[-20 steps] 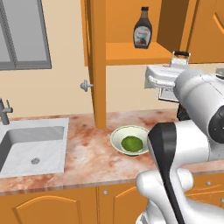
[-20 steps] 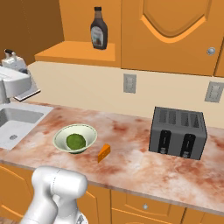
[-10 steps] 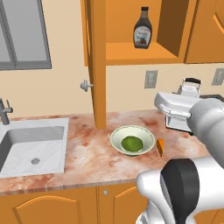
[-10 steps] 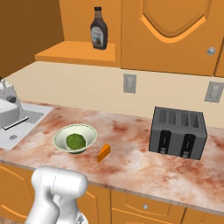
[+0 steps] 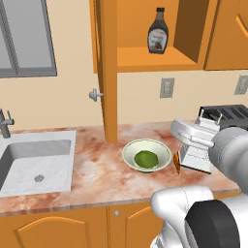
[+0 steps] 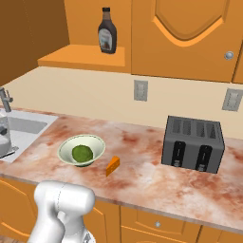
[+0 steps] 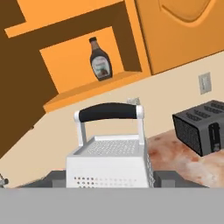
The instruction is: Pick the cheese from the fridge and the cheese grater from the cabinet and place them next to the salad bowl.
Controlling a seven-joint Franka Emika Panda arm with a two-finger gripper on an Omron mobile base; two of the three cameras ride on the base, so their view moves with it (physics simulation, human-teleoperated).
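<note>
Cheese grater (image 7: 109, 164) sits clamped between the end effector (image 7: 107, 183) fingers, above the table (image 6: 142, 175). Cheese (image 6: 112, 165) lies just beside the salad bowl (image 6: 81, 151), near the table's front edge.

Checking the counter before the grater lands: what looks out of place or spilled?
Nothing spilled. The cheese lies beside the salad bowl, the toaster stands upright, the bottle stays on the open cabinet shelf. The gripper holds the grater.

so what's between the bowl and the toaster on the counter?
Just the cheese, lying close to the bowl. From it to the toaster the counter is bare, as the right base view shows.
</note>
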